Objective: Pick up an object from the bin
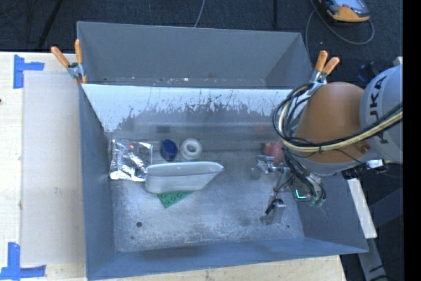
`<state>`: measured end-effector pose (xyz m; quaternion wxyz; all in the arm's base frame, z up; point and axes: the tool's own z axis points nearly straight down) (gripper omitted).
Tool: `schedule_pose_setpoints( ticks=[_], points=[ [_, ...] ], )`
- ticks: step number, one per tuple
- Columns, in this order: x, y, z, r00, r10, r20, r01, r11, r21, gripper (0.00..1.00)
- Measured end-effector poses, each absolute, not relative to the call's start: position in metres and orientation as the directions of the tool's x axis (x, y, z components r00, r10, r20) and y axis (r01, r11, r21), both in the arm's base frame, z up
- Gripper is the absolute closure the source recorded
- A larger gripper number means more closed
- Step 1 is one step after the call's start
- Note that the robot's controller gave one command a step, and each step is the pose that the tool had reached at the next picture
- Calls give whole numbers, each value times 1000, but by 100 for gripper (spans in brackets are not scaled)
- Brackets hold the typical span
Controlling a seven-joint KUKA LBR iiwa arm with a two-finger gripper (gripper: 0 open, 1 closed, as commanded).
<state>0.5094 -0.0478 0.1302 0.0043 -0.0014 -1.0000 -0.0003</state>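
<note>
Between the fingers of the gripper [268,186] lies only bare grey bin floor: the fingers stand spread wide and grip nothing, low over the right end of the bin [197,62]. Just beyond the far finger, against the foot of the back wall, sits a small pinkish thing [273,152]. It is the nearest pick, but too small for me to tell its long axis or which way it points. To take it well, I judge the gripper should shift toward that wall until the piece sits midway between the fingers. It should then close square across it, with care not to scrape the sloping wall. Well off to the gripper's far side lies a white boat-shaped piece [184,176], its long axis running along the bin, tapered end toward the gripper. It rests on a green scrap [174,198]. Beyond it sit a blue cap [169,150], a white ring [191,149] and, farthest, a crinkled shiny wrapper [129,160].
</note>
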Motion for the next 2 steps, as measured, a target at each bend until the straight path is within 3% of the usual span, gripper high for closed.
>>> schedule_pose_setpoints(
  ticks=[1, 2],
  points=[
    [545, -1, 107, -999, 34, -1, 34, 999, 3, 0],
    [538, 42, 126, -998, 64, -1, 64, 998, 2, 0]
  ],
)
